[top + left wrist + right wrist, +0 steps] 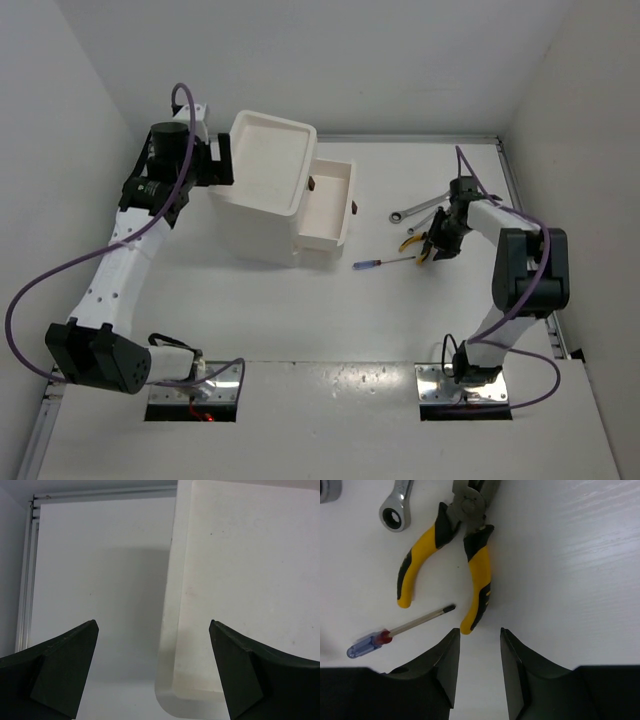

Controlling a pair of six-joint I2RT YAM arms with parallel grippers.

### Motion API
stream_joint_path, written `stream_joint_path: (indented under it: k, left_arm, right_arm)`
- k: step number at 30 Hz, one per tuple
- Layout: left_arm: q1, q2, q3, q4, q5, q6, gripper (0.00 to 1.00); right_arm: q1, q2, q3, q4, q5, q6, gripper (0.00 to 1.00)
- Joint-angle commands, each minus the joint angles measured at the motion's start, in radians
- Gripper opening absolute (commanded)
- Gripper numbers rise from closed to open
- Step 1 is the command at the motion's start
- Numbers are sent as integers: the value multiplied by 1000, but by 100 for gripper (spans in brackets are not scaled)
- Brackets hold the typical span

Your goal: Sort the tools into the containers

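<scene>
My right jaws are a little apart and empty over the desk. The yellow pliers lie just ahead of them, the screwdriver ahead and left, a wrench beyond. My left jaws gape wide, the cabinet corner between them.

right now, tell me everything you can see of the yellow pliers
The yellow-handled pliers lie flat on the white table, handles spread apart. The grips are yellow with black sections and look rubbery. The pivot and head are grey metal, and the wrist view's top edge cuts off the tips. A wrench lies beside one handle and the screwdriver points at the other; neither touches. The right gripper is open just short of a handle end.
</scene>
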Motion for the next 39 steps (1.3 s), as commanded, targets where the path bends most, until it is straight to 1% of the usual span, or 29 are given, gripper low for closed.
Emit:
stream_joint_path:
  k: [1,7,10,14,15,16,17,19,20,23,25,26,28,29,31,32,36,39]
  left_arm:
    - [16,-30,-17,49,-19,-19,100]
    - [16,-21,-27,60,-19,-30,100]
    - [26,-21,-39,69,-19,-30,100]
    - [36,-21,-59,69,-19,-30,100]
    - [36,-21,-59,69,-19,-30,100]
    - [36,-30,-59,69,-19,-30,100]
    - [36,-30,-59,69,-19,-30,100]
    - [36,-30,-59,78,-19,-30,100]
    - [36,-30,-59,78,-19,-30,100]
    - [36,-30,-59,78,-19,-39,100]
    - [36,-30,-59,78,-19,-39,100]
    - [36,-30,-59,87,-19,-50,100]
    - [36,-30,-59,87,-10,-59,100]
    - [36,-30,-59,87,0,-59,100]
    - [36,-30,-59,87,0,-59,100]
    - [36,-30,-59,87,0,-59,100]
    - [36,-30,-59,87,0,-59,100]
    - [36,-30,-59,87,0,-59,100]
  right_arm:
    - [-15,12,47,-16,14,32,38]
    - [-24,87,38,18,14,52,38]
    - [-24,119,49,27,14,52,35]
    - [-33,147,58,36,3,63,35]
    - [-33,156,58,36,3,63,34]
    - [-33,156,68,36,3,63,31]
    - [-33,156,69,36,3,63,19]
    - [-33,156,79,36,3,63,4]
    - [-33,156,79,27,14,52,0]
    - [-33,74,79,6,38,16,0]
    - [-33,2,44,6,38,-5,0]
    - [-33,-82,24,6,23,-24,0]
    - [-17,-164,24,6,-11,-64,0]
    - [-7,-237,24,6,-26,-81,0]
    - [8,-301,52,28,-128,-100,0]
    - [26,-334,93,29,-182,-100,0]
    - [143,-345,228,19,-228,-100,0]
    - [246,-306,317,19,-228,-75,0]
